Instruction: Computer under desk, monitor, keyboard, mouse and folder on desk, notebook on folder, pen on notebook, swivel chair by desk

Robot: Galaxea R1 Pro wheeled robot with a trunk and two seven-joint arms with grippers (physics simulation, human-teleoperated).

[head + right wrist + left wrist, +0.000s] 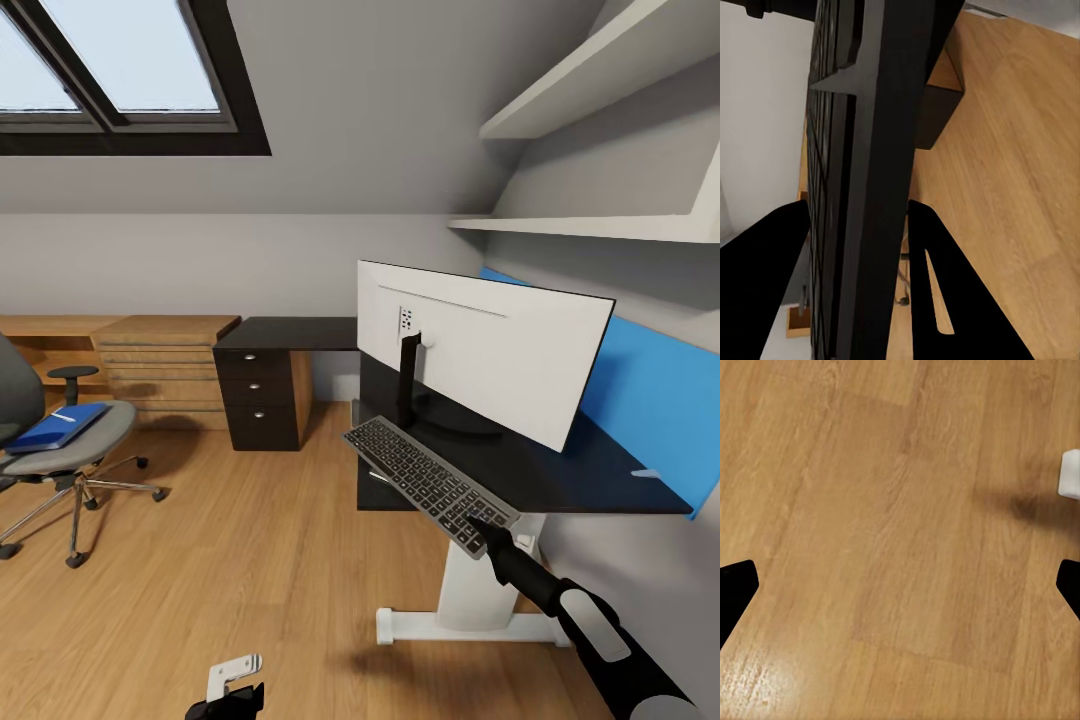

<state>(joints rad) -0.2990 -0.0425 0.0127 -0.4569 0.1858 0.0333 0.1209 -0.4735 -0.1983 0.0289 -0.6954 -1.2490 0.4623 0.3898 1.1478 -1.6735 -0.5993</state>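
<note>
Right gripper point(487, 528) clamped on the near end of the slim dark-keyed keyboard with the silvery rim point(428, 482) — held tilted above the front edge of the long black-topped desk with the bright blue back panel point(560, 470), just before the round base of the wide monitor with the white back point(485, 350). In the right wrist view, black fingers point(945, 300) pressed on both sides of the keyboard's edge point(862, 172). Left gripper point(232, 690) low over the light wooden floor point(240, 560), fingers point(735, 589) spread wide apart, nothing between them. Across the room, flat bright blue folder point(58, 427) lying on the seat of the grey swivel chair with the chrome star base point(60, 455) — well apart from the desk.
</note>
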